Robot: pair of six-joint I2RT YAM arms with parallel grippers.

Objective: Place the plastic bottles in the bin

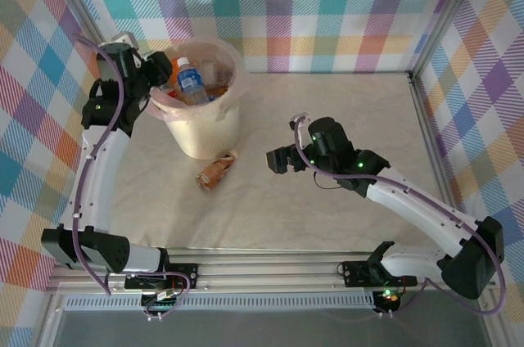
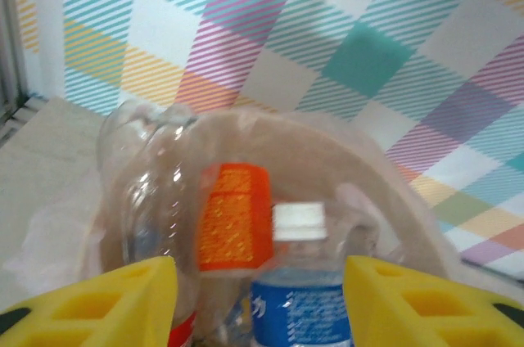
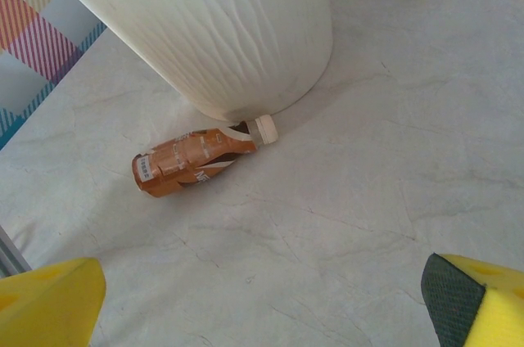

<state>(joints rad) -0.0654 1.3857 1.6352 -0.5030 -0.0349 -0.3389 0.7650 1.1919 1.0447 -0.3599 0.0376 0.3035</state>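
The cream bin [image 1: 203,130], lined with a translucent bag, stands at the back left and holds several plastic bottles. Among them are a blue-labelled bottle [image 1: 191,83] with a white cap and one with an orange label [image 2: 233,216]. My left gripper [image 1: 160,70] hovers at the bin's left rim. In the left wrist view it [image 2: 260,314] is open, with the blue-labelled bottle [image 2: 301,310] and a clear crushed bottle [image 2: 139,175] beyond its yellow fingers. A brown-labelled bottle [image 1: 215,172] lies on the table against the bin's foot. My right gripper [image 1: 279,159] is open, to the right of that bottle [image 3: 195,160].
The bin's ribbed wall [image 3: 229,44] rises just behind the brown bottle. Bare marble-patterned table [image 1: 327,118] spreads to the right and front. Checked walls close in the back and sides, and a metal rail [image 1: 270,269] runs along the near edge.
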